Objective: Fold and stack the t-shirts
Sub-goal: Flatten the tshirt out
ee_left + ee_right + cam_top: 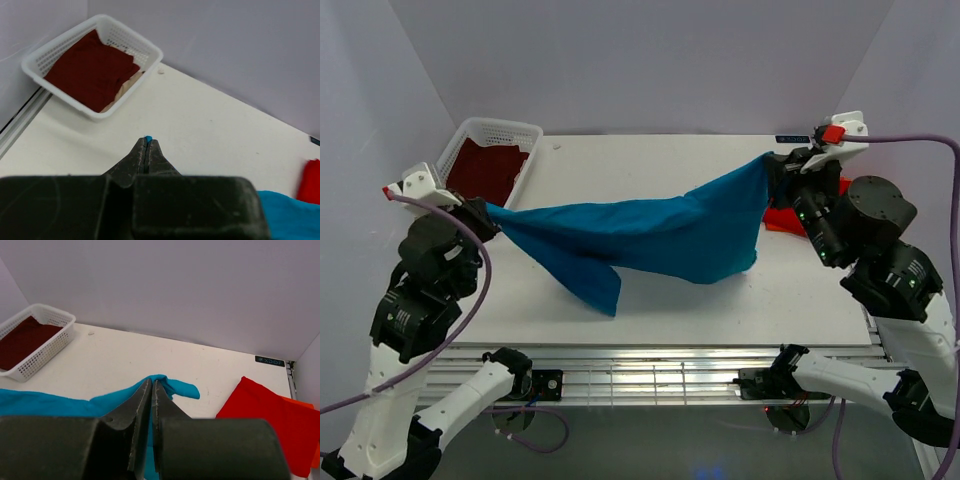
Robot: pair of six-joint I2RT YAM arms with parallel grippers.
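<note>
Teal-blue t-shirt [650, 235] strung between both hands, its lower corner drooping to the worktop [800, 300]. Left hand [147, 145] pinched tight on one edge (just a sliver showing), right hand [151, 386] clamped on the other. Red-orange t-shirt [270, 415] lies folded near the right edge. Maroon t-shirt [485, 168] sits in the mesh basket [500, 126] at the far-left corner. Bare worktop behind.
</note>
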